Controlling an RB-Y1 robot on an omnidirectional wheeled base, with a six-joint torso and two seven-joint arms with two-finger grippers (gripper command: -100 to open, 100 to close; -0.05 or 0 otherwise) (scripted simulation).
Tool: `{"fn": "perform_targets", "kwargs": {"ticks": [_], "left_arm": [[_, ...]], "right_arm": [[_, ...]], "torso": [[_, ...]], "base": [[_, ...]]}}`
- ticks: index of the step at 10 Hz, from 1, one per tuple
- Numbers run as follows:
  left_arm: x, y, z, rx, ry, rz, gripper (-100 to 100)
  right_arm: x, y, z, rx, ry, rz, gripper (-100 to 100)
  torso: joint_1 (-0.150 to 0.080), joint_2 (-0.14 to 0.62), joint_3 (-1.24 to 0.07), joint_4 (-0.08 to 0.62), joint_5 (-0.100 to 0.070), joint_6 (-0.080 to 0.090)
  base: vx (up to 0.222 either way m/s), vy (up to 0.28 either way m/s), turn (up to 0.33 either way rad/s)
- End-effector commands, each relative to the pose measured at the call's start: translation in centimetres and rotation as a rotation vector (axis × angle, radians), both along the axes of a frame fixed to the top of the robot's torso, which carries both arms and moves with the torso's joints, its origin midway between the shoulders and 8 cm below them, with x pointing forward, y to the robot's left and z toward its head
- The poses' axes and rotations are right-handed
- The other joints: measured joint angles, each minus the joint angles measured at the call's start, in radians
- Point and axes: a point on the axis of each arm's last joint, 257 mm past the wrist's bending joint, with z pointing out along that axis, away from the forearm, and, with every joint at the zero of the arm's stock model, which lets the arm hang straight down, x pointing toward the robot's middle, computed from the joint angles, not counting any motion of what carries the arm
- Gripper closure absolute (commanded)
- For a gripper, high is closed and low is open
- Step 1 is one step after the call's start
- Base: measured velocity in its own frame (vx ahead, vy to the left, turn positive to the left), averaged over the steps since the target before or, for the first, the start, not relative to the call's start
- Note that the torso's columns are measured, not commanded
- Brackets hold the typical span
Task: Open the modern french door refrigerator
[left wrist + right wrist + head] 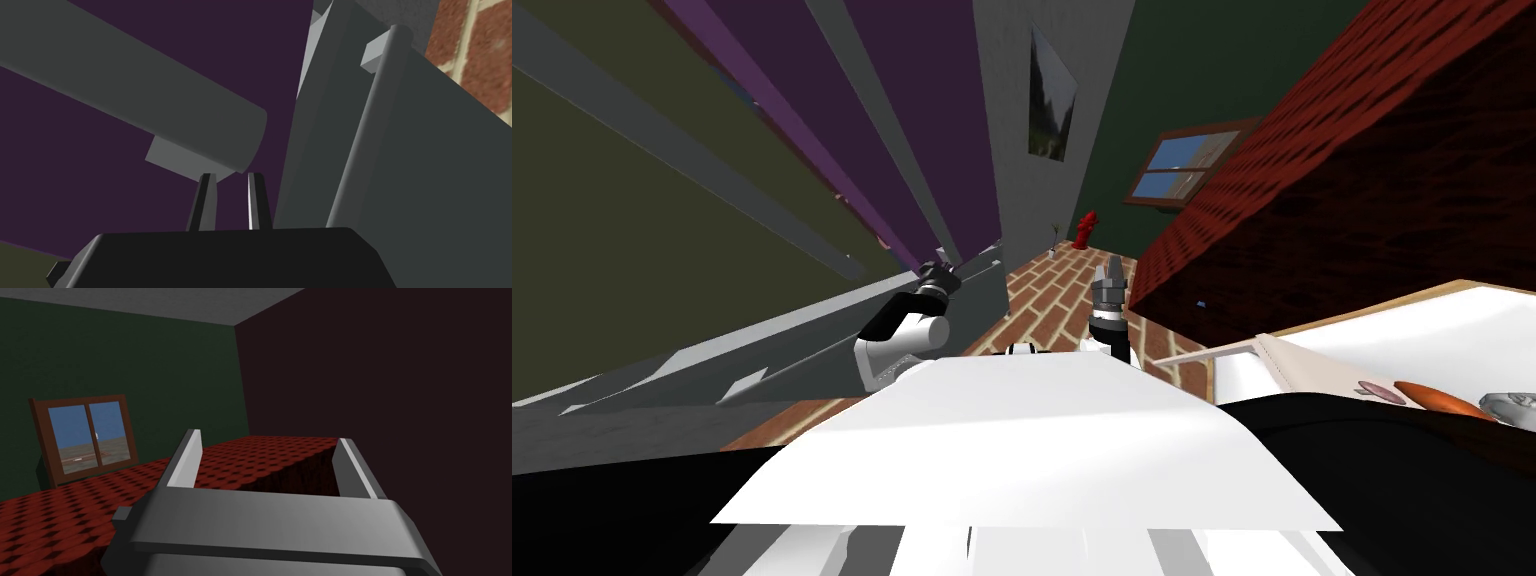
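Left gripper [231, 176] sits at the very end of the thick grey cylindrical bar handle [150, 105] on the dark purple refrigerator door [100, 200], fingers pinched nearly together on nothing, so a pull now would likely slip off that end; right gripper [268, 437] spread wide.

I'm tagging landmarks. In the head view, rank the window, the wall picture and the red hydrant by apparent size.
Largest: window and wall picture, too alike to rank; the window looks wider, the picture taller.
Smallest: red hydrant, clearly.
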Motion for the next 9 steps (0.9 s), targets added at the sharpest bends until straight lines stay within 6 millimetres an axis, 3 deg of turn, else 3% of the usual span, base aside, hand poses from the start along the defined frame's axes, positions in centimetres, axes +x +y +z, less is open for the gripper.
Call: {"fn": "perform_targets", "kwargs": {"ticks": [1,6,9], "left_arm": [[-0.1,1.0,-0.2,-0.002,0.006,0.028,100],[-0.4,3.7,0.1,0.000,-0.001,0.105,100],[-0.7,5.4,0.3,0.001,-0.006,0.157,100]], "right_arm": [[0.0,0.0,0.0,0.000,0.000,0.000,0],[0.0,0.0,0.0,0.000,0.000,0.000,0],[0.0,0.0,0.0,0.000,0.000,0.000,0]], "torso": [[0.013,0.001,0.001,0.001,0.003,-0.001],[-0.006,-0.006,-0.003,-0.003,-0.001,0.002],[0.001,-0.009,-0.006,-0.001,-0.001,0.002]], "base": [[0.005,-0.164,0.066],[0.064,-0.243,0.118],[0.051,-0.221,0.085]]}}
